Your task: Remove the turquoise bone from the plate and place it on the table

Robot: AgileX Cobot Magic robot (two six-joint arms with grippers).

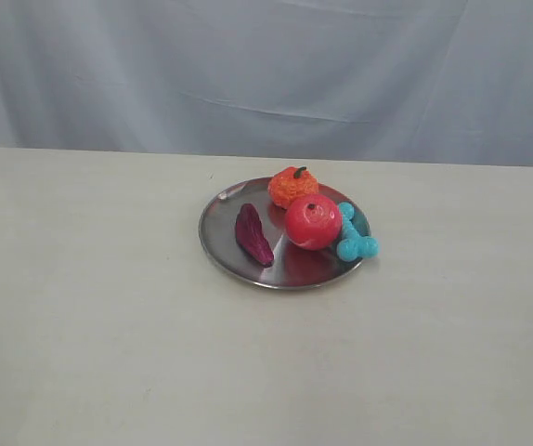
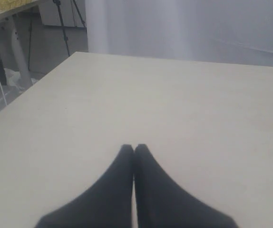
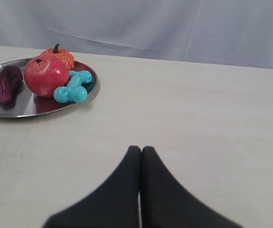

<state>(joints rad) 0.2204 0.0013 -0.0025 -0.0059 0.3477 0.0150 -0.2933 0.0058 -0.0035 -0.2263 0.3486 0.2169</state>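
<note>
Small turquoise rubber bone (image 1: 355, 232) with knobby ends: lying on right edge of round shiny silver metal plate (image 1: 220, 237), 1 end poking over rim, other end against round red toy fruit (image 1: 312, 221). Orange knobbly toy fruit with green stem (image 1: 292, 186) behind red one; dark purple ridged toy (image 1: 253, 234) on plate's left half. Plate rests on pale beige matte table (image 1: 109, 325).

Right gripper (image 3: 141, 149): 2 black fingers pressed together, nothing between, above bare table, well apart from plate.

Left gripper (image 2: 134, 148): fingers likewise closed, empty, above bare tabletop.
</note>
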